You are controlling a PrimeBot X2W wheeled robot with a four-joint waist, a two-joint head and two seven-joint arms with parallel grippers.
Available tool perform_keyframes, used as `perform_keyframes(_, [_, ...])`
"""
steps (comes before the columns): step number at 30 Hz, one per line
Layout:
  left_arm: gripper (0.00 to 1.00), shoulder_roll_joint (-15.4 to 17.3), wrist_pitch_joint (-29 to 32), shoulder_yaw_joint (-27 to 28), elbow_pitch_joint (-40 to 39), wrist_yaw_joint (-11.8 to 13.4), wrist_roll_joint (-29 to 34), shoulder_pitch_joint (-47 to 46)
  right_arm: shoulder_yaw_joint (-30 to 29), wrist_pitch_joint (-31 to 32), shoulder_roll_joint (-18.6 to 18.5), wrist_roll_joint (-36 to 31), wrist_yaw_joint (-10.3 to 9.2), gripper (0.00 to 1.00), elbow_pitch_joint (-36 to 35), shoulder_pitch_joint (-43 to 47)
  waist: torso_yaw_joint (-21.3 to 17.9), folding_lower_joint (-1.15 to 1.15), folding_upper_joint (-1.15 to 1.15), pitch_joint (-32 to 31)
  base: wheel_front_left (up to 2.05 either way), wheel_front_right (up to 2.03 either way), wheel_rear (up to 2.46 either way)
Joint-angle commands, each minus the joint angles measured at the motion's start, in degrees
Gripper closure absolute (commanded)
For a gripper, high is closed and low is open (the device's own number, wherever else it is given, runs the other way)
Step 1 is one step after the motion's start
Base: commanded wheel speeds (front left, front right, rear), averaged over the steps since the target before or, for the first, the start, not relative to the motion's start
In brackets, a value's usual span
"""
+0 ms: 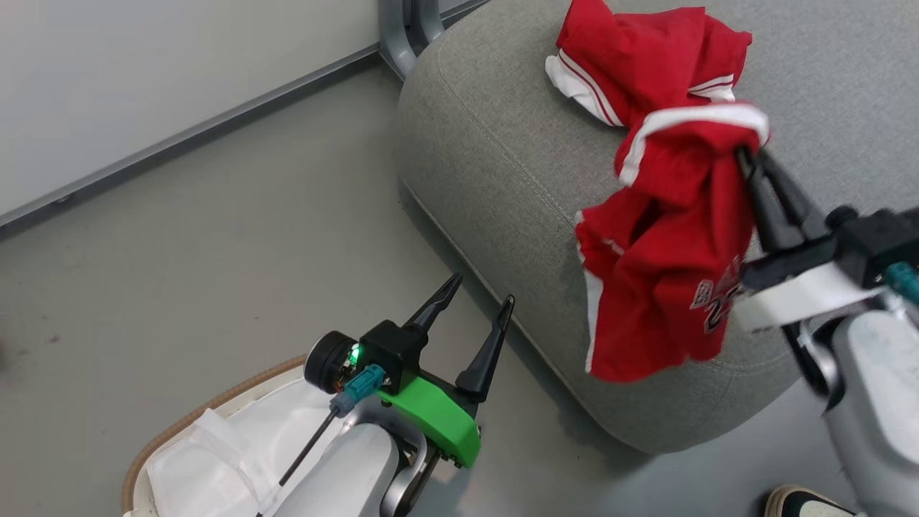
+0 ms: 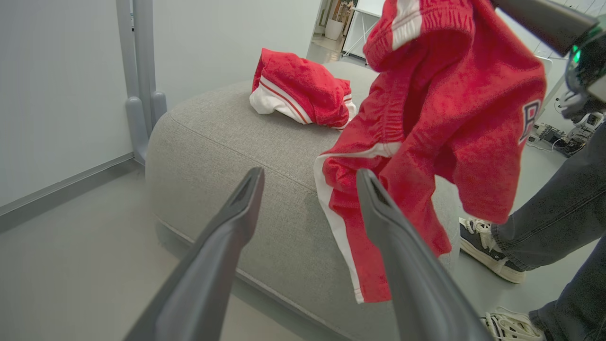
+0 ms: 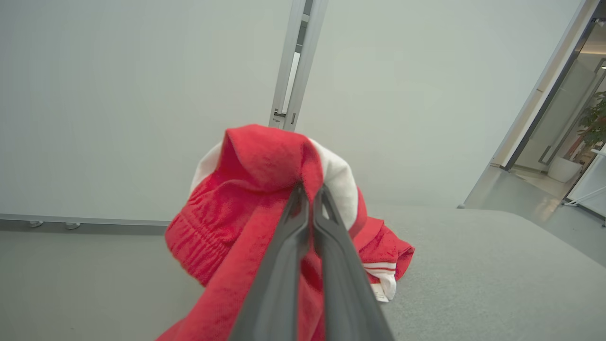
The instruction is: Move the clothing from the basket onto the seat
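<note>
My right gripper is shut on red shorts with white trim and lettering, which hang above the grey seat near its front edge. In the right wrist view its fingers pinch a fold of the shorts' cloth. A second red garment lies crumpled on the seat further back, also seen as a heap in the left wrist view. My left gripper stands open and holds nothing, above the floor between seat and basket. The basket with its white liner sits at the lower left.
A grey metal post stands by the wall behind the seat. A person's shoe and dark trouser legs are at the seat's right side. Bare grey floor spreads left of the seat.
</note>
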Motion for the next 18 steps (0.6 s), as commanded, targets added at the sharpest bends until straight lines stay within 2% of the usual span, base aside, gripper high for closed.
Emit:
perform_keyframes(1, [0.00,0.36,0.05,0.47,0.57,-0.20,0.98,-0.66,-0.54,-0.10,-2.16,0.23,-0.08,1.00,-0.36,-3.61,-0.01,0.00,-0.01,2.23,0.00,0.00,0.00])
perform_keyframes(5, [0.00,0.52,0.05,1.59,1.50,-0.41,2.46,0.19,-0.85,-0.09,-8.52,0.31,-0.08,1.00,0.80,-13.31,0.10,0.00,-0.01,4.49,0.00,0.00,0.00])
perform_keyframes(9, [0.00,1.28,0.06,2.98,1.94,-0.47,3.62,0.99,0.43,-0.09,-13.34,-0.58,-0.08,1.00,3.20,-23.49,0.05,0.00,-0.01,6.72,0.00,0.00,0.00])
perform_keyframes(13, [0.00,1.83,0.05,3.47,1.70,-0.51,5.08,0.92,-0.43,-0.09,-15.76,-2.14,-0.08,1.00,7.89,-32.32,0.15,0.00,-0.01,8.81,0.00,0.00,0.00])
perform_keyframes(18, [0.00,1.80,0.06,3.48,1.13,-0.64,6.05,-1.17,-3.50,-0.05,-19.21,-4.75,-0.08,1.00,16.21,-39.25,3.00,0.00,-0.01,12.04,0.00,0.00,0.00])
